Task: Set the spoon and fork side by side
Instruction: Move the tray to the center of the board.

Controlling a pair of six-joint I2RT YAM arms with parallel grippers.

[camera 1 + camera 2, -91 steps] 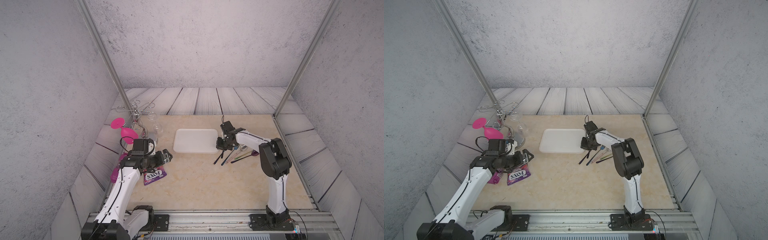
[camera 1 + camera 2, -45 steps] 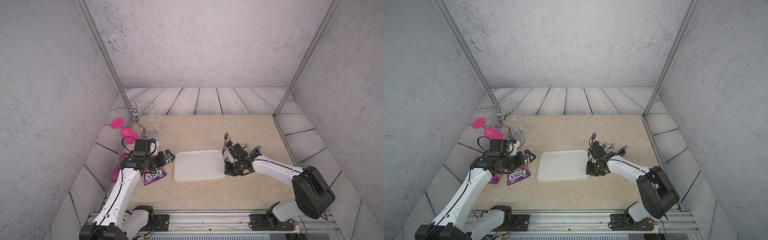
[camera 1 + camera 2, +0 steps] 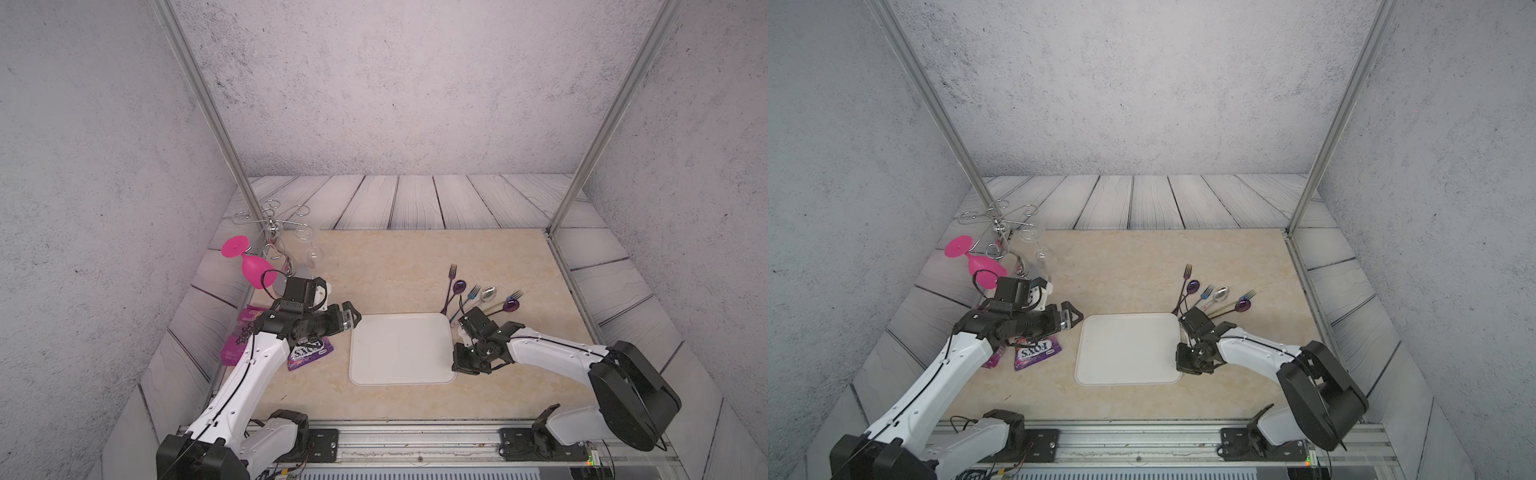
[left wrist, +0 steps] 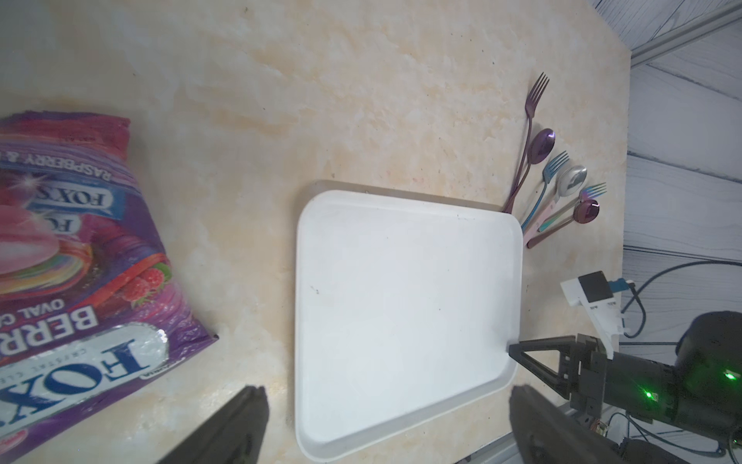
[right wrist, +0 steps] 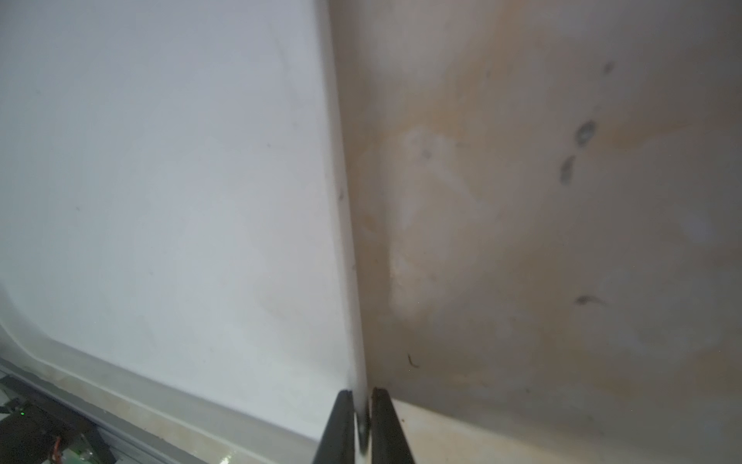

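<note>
The white rectangular plastic tray (image 3: 401, 349) has slid toward the desk's (image 3: 386, 266) front edge, my right gripper (image 3: 462, 362) pinching its rim, my left gripper (image 3: 353, 322) spread empty, so I reckon the coloured metal spoons and forks (image 3: 459, 287) fanned at its far-right corner remain unpaired.

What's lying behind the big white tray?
Three forks and three spoons, fanned out on the table. Their handle ends reach the tray rim; whether any slip underneath is covered.
</note>
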